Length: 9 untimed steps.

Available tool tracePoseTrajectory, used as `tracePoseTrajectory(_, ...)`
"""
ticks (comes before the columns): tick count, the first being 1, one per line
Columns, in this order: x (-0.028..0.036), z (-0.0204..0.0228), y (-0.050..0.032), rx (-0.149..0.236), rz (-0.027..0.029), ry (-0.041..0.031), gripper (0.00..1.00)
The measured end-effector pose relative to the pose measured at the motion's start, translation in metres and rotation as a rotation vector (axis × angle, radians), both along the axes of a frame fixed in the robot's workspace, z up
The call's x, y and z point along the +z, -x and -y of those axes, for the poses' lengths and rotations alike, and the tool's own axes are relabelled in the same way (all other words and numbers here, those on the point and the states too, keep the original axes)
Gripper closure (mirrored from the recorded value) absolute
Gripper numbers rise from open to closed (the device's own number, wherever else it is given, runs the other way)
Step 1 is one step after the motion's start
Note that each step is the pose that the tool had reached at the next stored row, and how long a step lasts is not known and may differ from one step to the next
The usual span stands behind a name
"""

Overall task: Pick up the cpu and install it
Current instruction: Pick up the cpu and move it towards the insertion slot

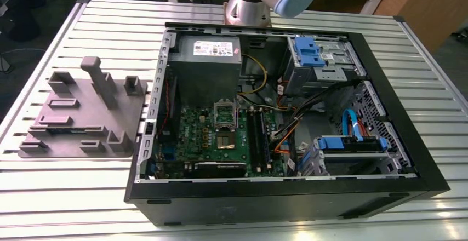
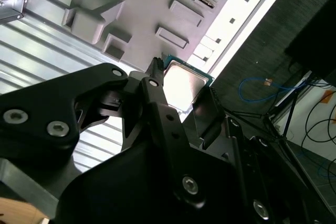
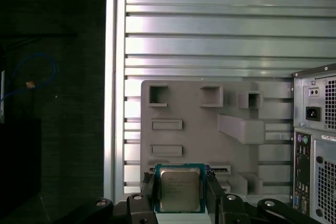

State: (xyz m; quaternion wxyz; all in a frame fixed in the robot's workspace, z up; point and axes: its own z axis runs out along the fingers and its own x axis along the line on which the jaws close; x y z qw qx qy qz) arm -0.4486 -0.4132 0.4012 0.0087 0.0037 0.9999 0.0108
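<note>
Between the gripper's [image 3: 180, 196] two black fingers [image 3: 148, 195] sits the cpu [image 3: 179, 188], a thin square with a brushed silvery lid and green rim, clamped by opposite edges in both wrist views. Faint engraved lines cross its lid, too small to read. Beyond it lies the matte grey plastic plate [image 3: 184, 103] with raised blocks and shallow pockets, on the ribbed aluminium table [image 3: 210, 40]; the chip seems lifted clear of it. In the exterior view the open black case [image 1: 292, 202] holds a green motherboard [image 1: 192, 134].
</note>
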Motion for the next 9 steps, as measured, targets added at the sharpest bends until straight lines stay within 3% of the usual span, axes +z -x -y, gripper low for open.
tracePoseTrajectory(9,0.0000,0.0000,-0.0018,0.000,0.0001,-0.0001,0.53)
